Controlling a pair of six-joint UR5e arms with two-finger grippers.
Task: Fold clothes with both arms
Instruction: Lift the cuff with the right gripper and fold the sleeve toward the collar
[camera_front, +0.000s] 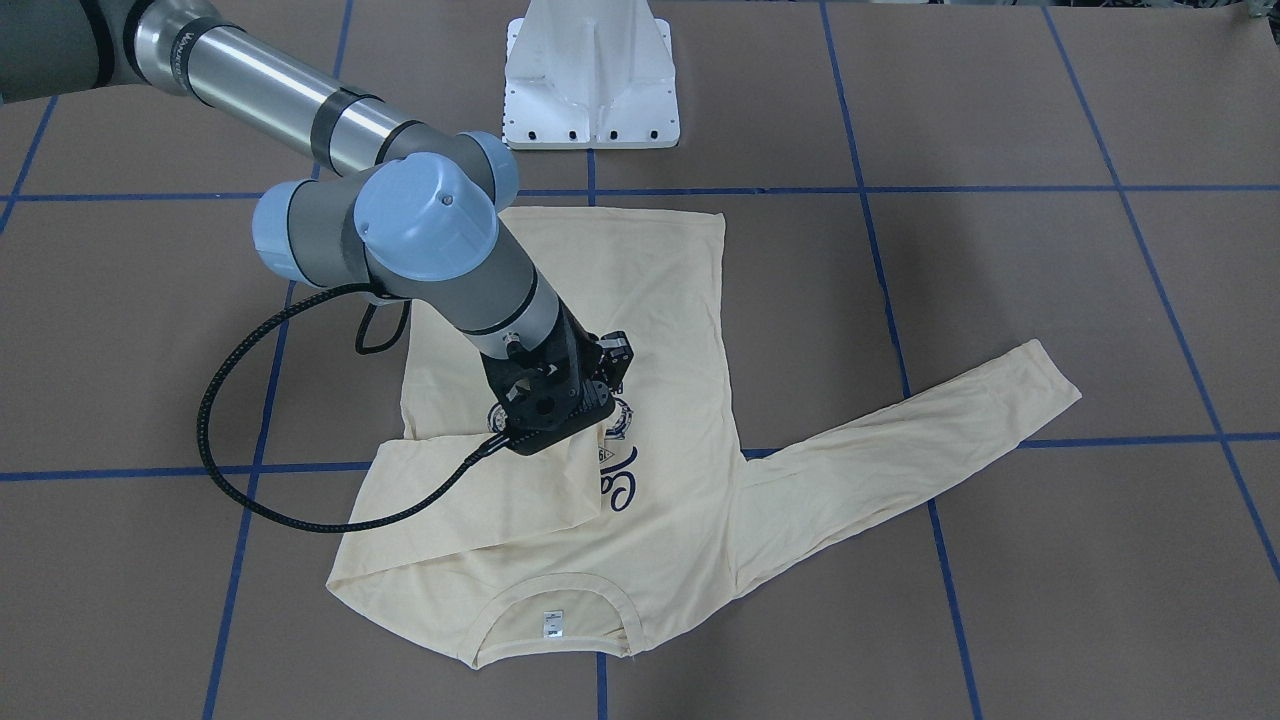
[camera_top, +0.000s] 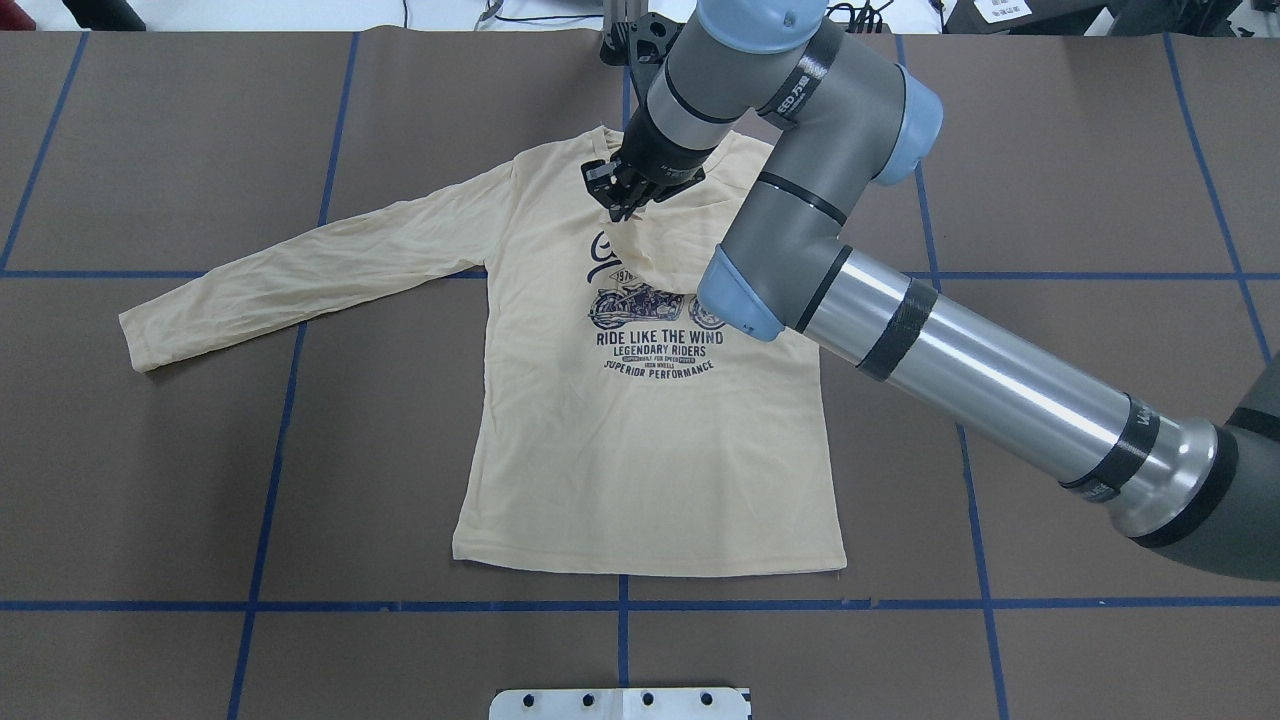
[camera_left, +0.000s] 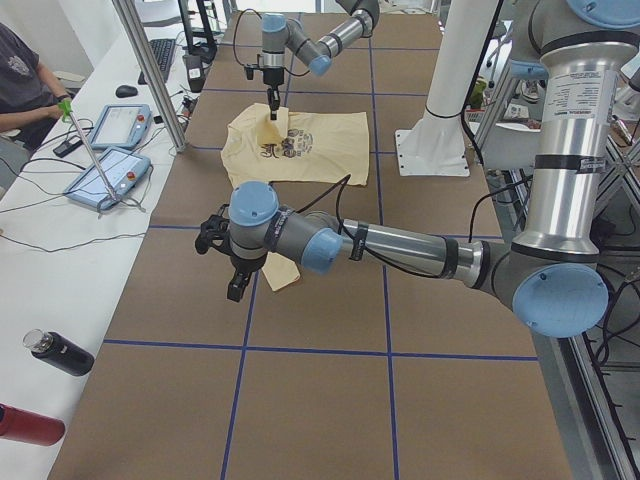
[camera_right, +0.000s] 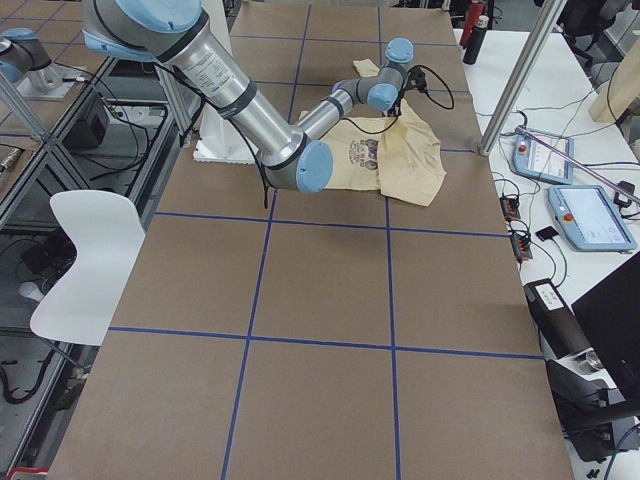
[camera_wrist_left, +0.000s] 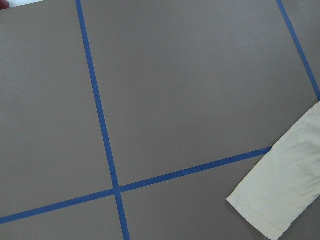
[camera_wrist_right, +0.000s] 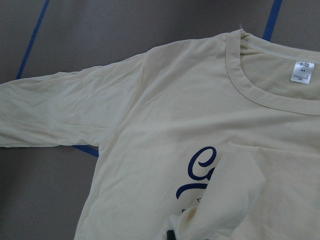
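Well, the left end effector (camera_left: 236, 290) hangs just beside the stretched-out sleeve end of the T-shirt (camera_top: 640, 450); I cannot tell if it is clenched. The T-shirt lies flat on the brown table (camera_top: 1050, 150), print up. Over its chest, the right end effector (camera_top: 622, 203) pinches the other sleeve, folded in.

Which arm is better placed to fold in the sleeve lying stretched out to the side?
Left. The left end effector hangs beside the cuff of the outstretched sleeve. The right end effector is over the T-shirt, gripping the other sleeve.
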